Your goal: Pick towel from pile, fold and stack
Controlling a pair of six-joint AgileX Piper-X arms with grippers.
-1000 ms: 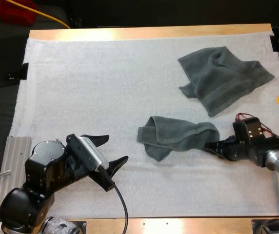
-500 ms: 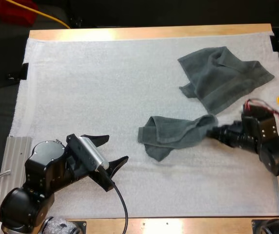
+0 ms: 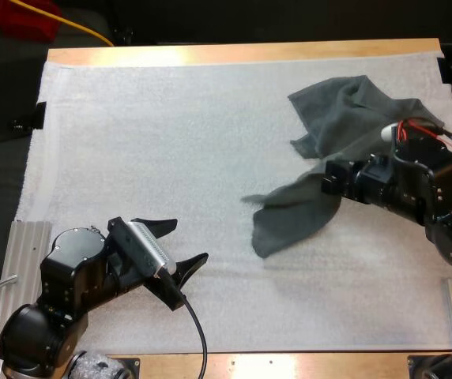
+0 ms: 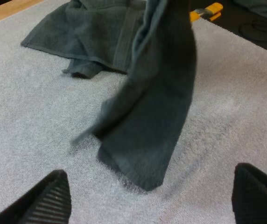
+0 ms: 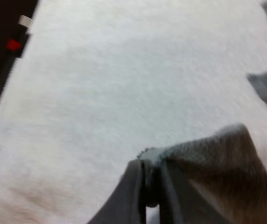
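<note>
Our right gripper (image 3: pixel 330 182) was clamped on one end of a dark grey-green towel (image 3: pixel 295 215) and held it up over the right half of the white mat (image 3: pixel 171 118). In the right wrist view the two black fingers (image 5: pixel 134 191) pressed together on a bunched edge of the cloth, which fell away beside them.

Seen from the high view, the towel's long axis ran on a slant. Its pinched end was at the gripper, and its free end pointed towards the near left, in the direction of the mat's middle. From the left wrist view the same towel hung nearly upright as a long narrow drape, wider at the bottom. Its lower edge was at or just above the mat, and we could not tell whether it touched.

A second towel (image 3: pixel 343 110) lay crumpled on the mat beyond the held one, towards the far right corner. It was partly hidden by our right arm, with one corner sticking out to the left. The two towels were close, but we could not tell whether they touched.

Our left gripper (image 3: pixel 187 240) was near the mat's near left side, well apart from both towels. Its fingers (image 4: pixel 54 200) were spread wide, clear of everything, and aimed across the mat at the hanging towel. The wooden table (image 3: pixel 242 53) showed as a strip along the mat's far edge.
</note>
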